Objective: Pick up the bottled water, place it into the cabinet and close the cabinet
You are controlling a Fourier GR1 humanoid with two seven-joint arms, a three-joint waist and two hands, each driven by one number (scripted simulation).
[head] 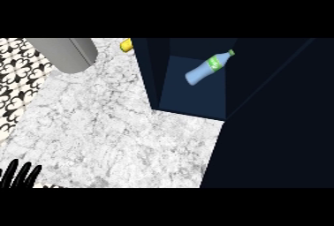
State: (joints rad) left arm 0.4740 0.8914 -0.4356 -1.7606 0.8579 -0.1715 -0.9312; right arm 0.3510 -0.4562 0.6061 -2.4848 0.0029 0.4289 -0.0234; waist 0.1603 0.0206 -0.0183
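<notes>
**Fingers idle at lower left; bottle lying in the open cabinet, door not yet shut**

Fingers (20,174) of our left hand (16,175) stood straight and spread at the lower left edge of the head view, holding nothing and resting above the marble counter (117,128). Our right hand did not show, so we could not tell its state.

We found the bottled water (207,67) inside the dark blue cabinet (195,95), lying on its side on the compartment floor, touched by no hand. Its long axis ran diagonally: green cap toward upper right and the back of the cabinet, base toward lower left. It looked settled.

We judged closing to be the step in hand. The dark panel (274,132) filling the right of the view we took for the open door. To close it well, we would push flat on its outer face and swing steadily, keeping clear of the opening.

Also noted: grey cylinder (65,53) upper left, yellow object (126,45) just beside the cabinet's top edge.
</notes>
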